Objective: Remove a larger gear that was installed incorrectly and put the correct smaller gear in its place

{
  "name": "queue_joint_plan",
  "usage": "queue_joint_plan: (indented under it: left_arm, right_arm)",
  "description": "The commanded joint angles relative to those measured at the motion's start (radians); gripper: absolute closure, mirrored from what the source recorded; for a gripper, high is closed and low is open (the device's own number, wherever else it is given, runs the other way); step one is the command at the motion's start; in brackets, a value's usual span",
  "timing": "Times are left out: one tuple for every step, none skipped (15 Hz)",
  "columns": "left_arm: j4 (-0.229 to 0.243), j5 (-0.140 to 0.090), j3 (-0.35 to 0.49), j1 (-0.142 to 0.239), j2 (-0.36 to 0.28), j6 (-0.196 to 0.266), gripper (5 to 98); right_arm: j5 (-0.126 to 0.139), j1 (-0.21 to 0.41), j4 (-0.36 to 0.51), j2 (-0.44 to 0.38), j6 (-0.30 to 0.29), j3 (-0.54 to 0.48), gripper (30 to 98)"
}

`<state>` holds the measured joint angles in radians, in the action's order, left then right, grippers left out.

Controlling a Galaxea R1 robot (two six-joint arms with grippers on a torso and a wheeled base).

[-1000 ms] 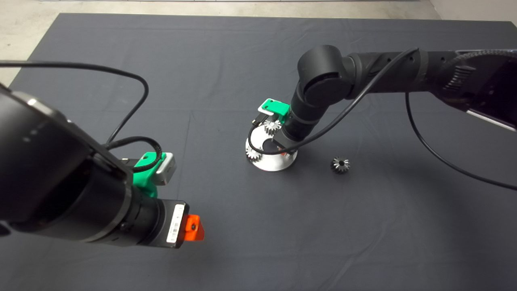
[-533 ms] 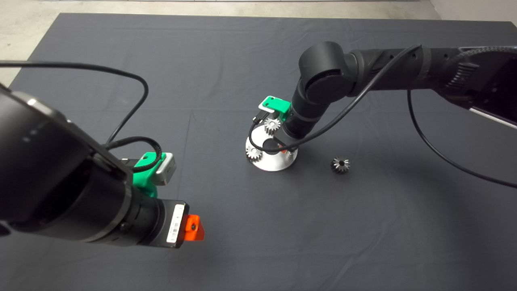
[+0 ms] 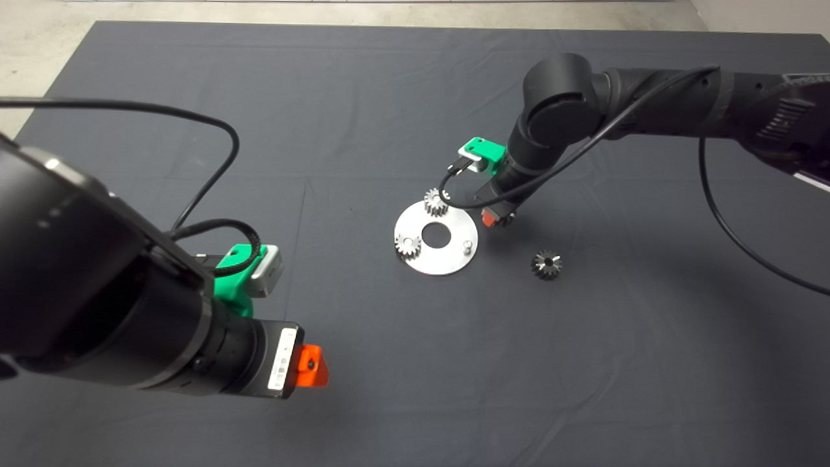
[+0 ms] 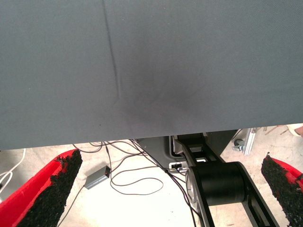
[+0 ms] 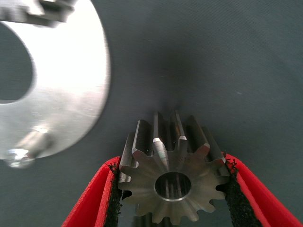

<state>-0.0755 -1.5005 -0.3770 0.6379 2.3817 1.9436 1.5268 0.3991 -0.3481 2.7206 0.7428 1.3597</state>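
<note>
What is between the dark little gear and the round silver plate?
Only bare dark mat lies between the smaller gear and the round plate, as the head view shows.

My head camera looks down on the whole mat [image 3: 363, 97]. My right wrist camera sits close above the round plate [image 5: 71, 94], shared with the head view. My left wrist camera faces the mat's edge and floor [image 4: 142, 198].
</note>
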Motion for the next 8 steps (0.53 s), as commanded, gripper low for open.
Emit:
queue_joint_plan:
  left_arm:
    - [0.016,-0.003,0.015,0.022,0.000,-0.002,6.1]
    - [0.016,-0.003,0.015,0.022,0.000,-0.002,6.1]
    - [0.016,-0.004,0.015,0.022,0.000,-0.002,6.1]
    - [0.016,-0.004,0.015,0.022,0.000,-0.002,6.1]
    - [0.016,-0.004,0.015,0.022,0.000,-0.002,6.1]
    - [0.016,-0.004,0.015,0.022,0.000,-0.002,6.0]
    - [0.016,-0.003,0.015,0.022,0.000,-0.002,6.1]
    - [0.016,-0.004,0.015,0.021,0.000,-0.002,6.1]
  right_arm:
    - [0.121,0.035,0.006,-0.031,0.001,0.074,80.9]
    - [0.119,0.035,0.006,-0.031,0.001,0.097,81.0]
    - [0.119,0.038,0.006,-0.034,-0.002,0.127,81.0]
    - [0.119,0.040,0.006,-0.038,-0.002,0.143,80.9]
    - [0.117,0.040,0.006,-0.044,-0.002,0.146,80.9]
    - [0.116,0.040,0.006,-0.052,0.001,0.148,81.0]
    - [0.116,0.040,0.006,-0.058,0.004,0.148,80.9]
    - [0.115,0.040,0.006,-0.071,0.006,0.146,80.9]
